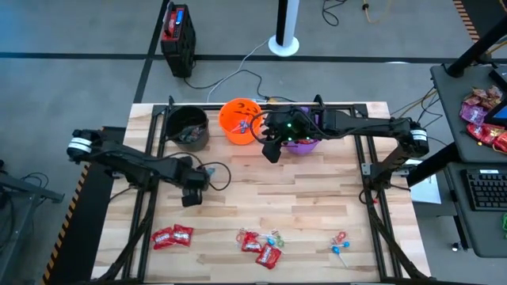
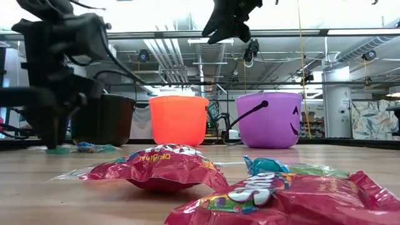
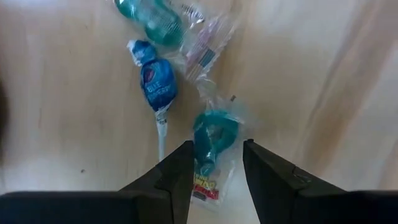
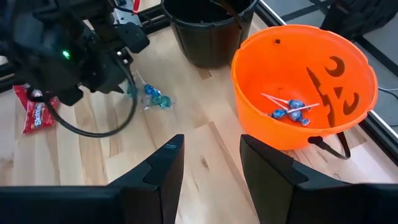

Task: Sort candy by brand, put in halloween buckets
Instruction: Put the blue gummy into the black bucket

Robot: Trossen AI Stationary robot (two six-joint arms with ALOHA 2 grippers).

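Left gripper is low over the wood, left of the table's middle, fingers spread with a teal twist-wrapped sweet lying between the tips, not pinched. Just beside it lies a blue lollipop on its white stick, and another teal wrapped piece a little beyond. From table height, that left gripper hangs just above the boards, with the small blue sweets next to it.

Right gripper hovers up high near the far edge, between the orange bucket and the purple bucket, fingers apart and holding nothing. Its wrist view looks down into the orange bucket, and there are a few blue lollipops resting on its bottom. The black bucket stands just left of the orange one, toward the far left corner.

Along the near edge, two red packets sit toward the near left corner. A cluster of red packets and blue pieces lies around the middle of that edge. A couple of lollipops rest further right. Down at table level, a red packet fills the foreground, another red packet closest of all.
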